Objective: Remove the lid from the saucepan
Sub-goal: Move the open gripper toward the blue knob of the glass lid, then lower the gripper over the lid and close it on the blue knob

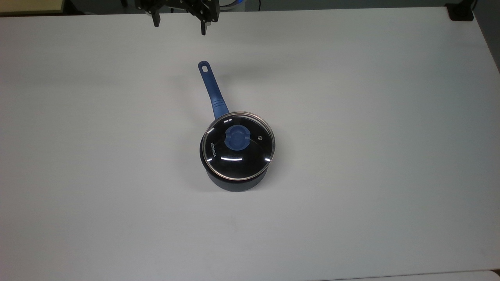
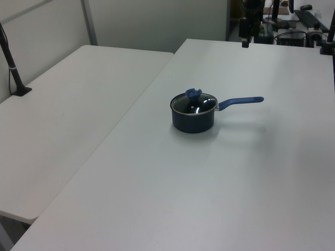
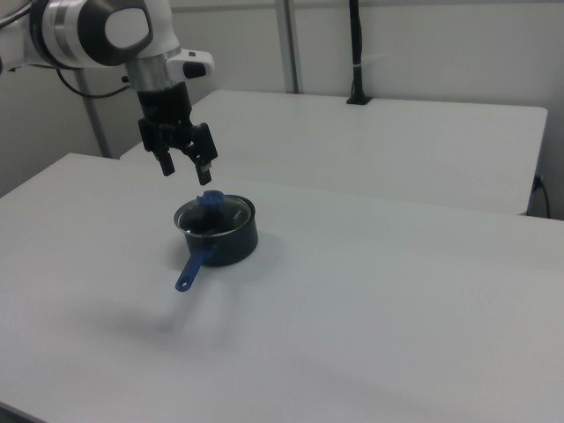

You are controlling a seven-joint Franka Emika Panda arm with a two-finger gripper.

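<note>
A small dark navy saucepan point(image 1: 234, 179) stands mid-table, its long blue handle point(image 1: 211, 88) pointing toward the top view's upper edge. On it rests the glass lid point(image 1: 250, 156) with a metal rim, a blue knob point(image 1: 237, 137) and white KONKA lettering. My gripper point(image 1: 179, 24) hangs open and empty, well above the table and beyond the handle's end in the top view. In the right view the gripper point(image 3: 187, 172) appears just above and left of the lid point(image 3: 220, 211) and saucepan point(image 3: 231, 245). The left view shows the saucepan point(image 2: 193, 120), its lid point(image 2: 199, 105) and my gripper point(image 2: 245, 41) far behind.
The white table point(image 1: 371, 117) is bare around the pan. A second white table point(image 2: 78, 104) adjoins it. A black clamped post point(image 3: 356, 53) stands at that table's far edge. Cables and equipment point(image 2: 298, 26) lie behind the arm's base. A black object point(image 1: 461, 11) sits at the top view's upper right corner.
</note>
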